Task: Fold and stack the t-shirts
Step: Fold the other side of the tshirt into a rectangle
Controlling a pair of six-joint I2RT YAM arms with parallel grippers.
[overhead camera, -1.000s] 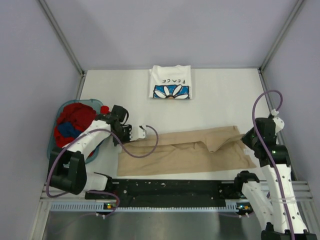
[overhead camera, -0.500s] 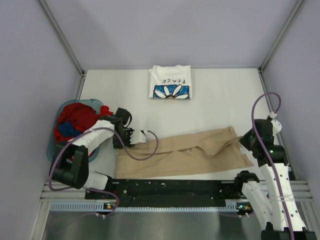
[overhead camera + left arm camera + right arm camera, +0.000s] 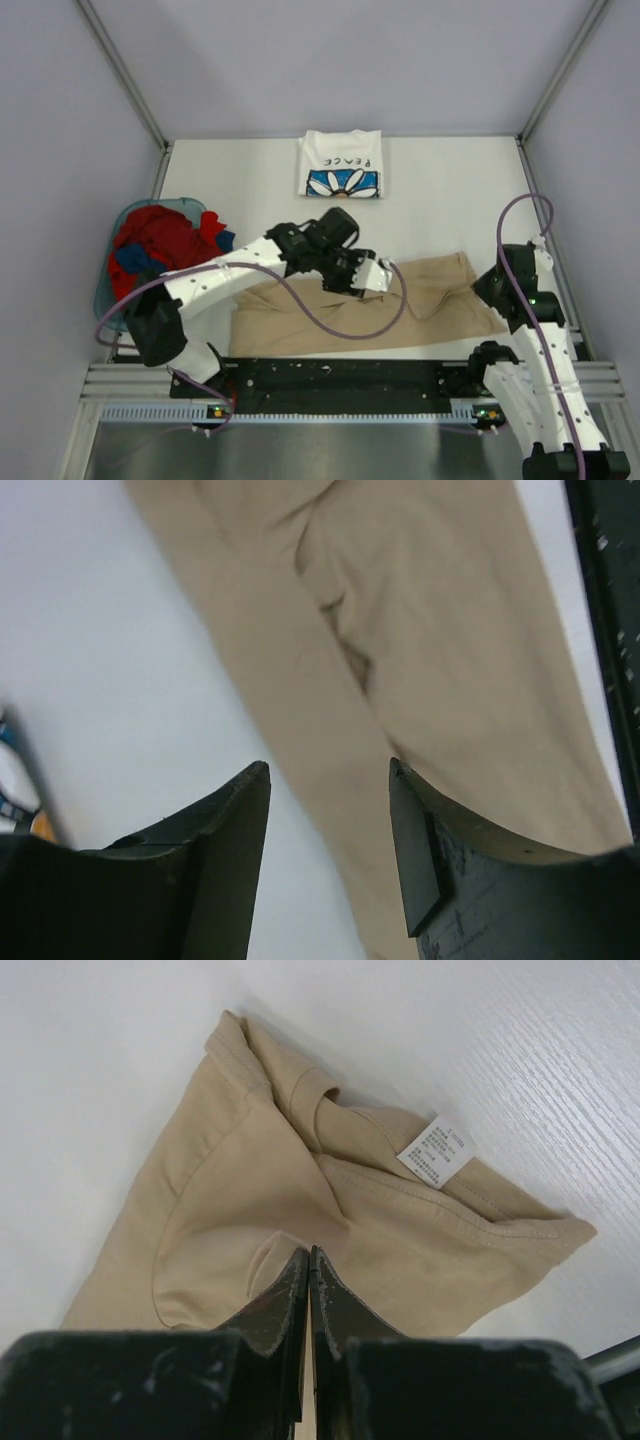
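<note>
The tan t-shirt (image 3: 430, 305) lies folded lengthwise in a long strip near the table's front edge. My left gripper (image 3: 378, 274) hovers open and empty over the strip's middle; the left wrist view shows the tan cloth (image 3: 430, 630) below my open left gripper (image 3: 330, 772). My right gripper (image 3: 490, 287) is shut on the shirt's right end. In the right wrist view the right gripper (image 3: 310, 1255) pinches a raised fold of the tan shirt (image 3: 250, 1180) near the bottom hem and its white label (image 3: 436, 1150). The white daisy "PEACE" t-shirt (image 3: 342, 165) lies folded at the back.
A teal basket (image 3: 108, 298) at the left edge holds red shirts (image 3: 160, 235) and a blue one (image 3: 135, 262). A black rail (image 3: 340, 375) runs along the table's near edge. Grey walls close in the sides and back.
My left arm has swung right, from the tan shirt's left end to above its middle, with the jaws open. My right gripper has drawn slightly nearer, still holding the right end.
</note>
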